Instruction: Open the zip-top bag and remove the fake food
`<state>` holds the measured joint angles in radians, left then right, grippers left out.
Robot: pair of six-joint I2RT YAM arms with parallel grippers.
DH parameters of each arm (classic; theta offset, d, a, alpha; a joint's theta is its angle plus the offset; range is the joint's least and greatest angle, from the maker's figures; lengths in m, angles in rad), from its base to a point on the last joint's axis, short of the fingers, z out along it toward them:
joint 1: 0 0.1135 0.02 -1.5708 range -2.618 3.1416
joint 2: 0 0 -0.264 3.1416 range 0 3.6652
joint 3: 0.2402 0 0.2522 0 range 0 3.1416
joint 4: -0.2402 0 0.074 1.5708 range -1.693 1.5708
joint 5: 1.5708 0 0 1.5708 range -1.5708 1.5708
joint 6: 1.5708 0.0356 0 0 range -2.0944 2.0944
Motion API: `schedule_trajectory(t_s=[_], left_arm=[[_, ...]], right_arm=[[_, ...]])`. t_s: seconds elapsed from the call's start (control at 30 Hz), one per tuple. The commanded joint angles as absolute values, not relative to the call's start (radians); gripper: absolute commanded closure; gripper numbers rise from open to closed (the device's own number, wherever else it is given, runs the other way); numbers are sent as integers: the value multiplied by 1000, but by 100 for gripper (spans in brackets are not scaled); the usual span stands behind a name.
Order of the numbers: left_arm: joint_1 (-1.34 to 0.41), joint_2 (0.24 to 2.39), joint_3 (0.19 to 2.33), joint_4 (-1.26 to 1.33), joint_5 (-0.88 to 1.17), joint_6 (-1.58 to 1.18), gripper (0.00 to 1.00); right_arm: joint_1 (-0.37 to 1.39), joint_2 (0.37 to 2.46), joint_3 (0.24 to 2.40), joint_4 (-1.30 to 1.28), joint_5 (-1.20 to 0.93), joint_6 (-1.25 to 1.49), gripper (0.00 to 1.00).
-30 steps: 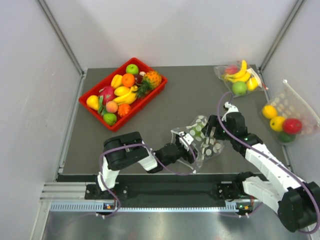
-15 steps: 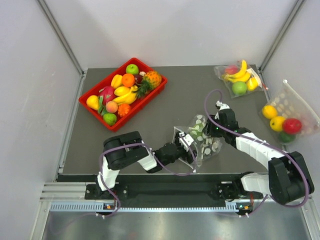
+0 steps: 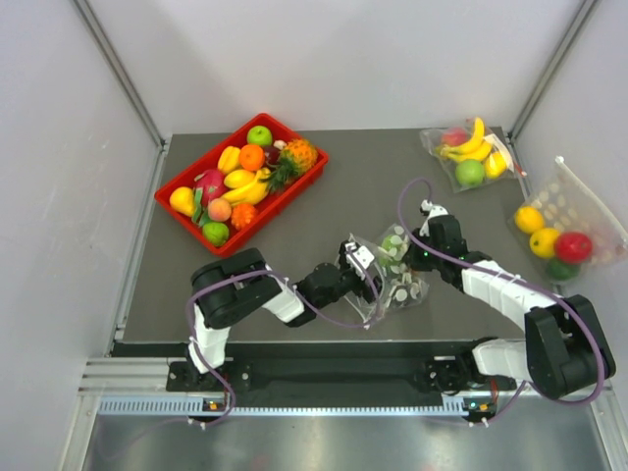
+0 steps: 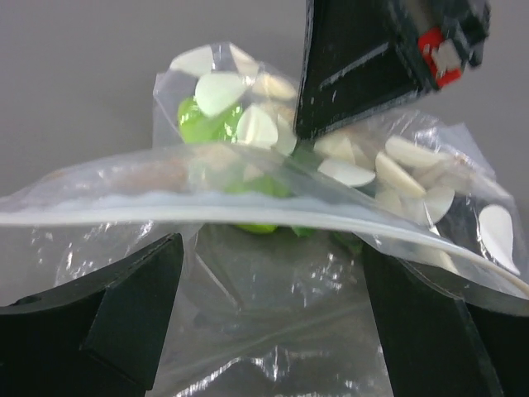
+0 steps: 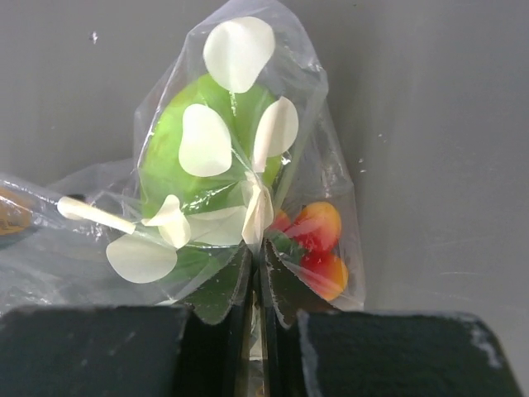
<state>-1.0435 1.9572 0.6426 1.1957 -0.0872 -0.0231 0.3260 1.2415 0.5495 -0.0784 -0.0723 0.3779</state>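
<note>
Right now the table (image 3: 392, 186) carries the bag (image 3: 397, 285) near its middle, btwn both arms, well apart from the red tray (image 3: 162, 195). Step in hand, I'd say: getting the food out. R gripper (image 5: 256, 277) is shut, pinching a fold of film btwn the fruits; L gripper (image 4: 273, 289) stands wide open w/ the zip strip (image 4: 165, 211) lying across its gap, nothing gripped. To do it well: L should stay spread inside the mouth to keep it open while R works the food toward the opening. Bag's clear, crumpled, pale round dots; green fruit (image 5: 198, 157) bulges inside, peach (image 5: 318, 240) just beside it.
</note>
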Motion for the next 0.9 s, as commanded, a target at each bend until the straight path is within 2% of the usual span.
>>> schedule_trajectory(t_s=[0.0,0.2,0.27,0.37,0.4,0.5,0.6,0.87], left_arm=[[-1034,1971,703,1221,-20,-9,8],[-1032,2000,739,1220,-6,-11,12],[-1032,2005,739,1219,-12,-14,12],[-1028,2013,715,1245,-21,-21,12],[-1029,2014,706,1255,-23,-25,12],[-1026,2010,675,1278,-25,-38,12],[-1028,2003,652,1293,-20,-48,12],[-1026,1997,620,1324,-11,-66,13]], right_arm=[[311,1224,552,-71,-136,353,96],[314,1181,578,-150,-279,316,96],[314,1155,577,-193,-269,305,92],[314,1092,586,-248,-207,308,58],[314,1068,592,-256,-196,308,42],[314,1040,636,-270,-163,330,28],[307,1057,678,-253,-121,353,22],[291,1274,732,-121,-129,379,20]])
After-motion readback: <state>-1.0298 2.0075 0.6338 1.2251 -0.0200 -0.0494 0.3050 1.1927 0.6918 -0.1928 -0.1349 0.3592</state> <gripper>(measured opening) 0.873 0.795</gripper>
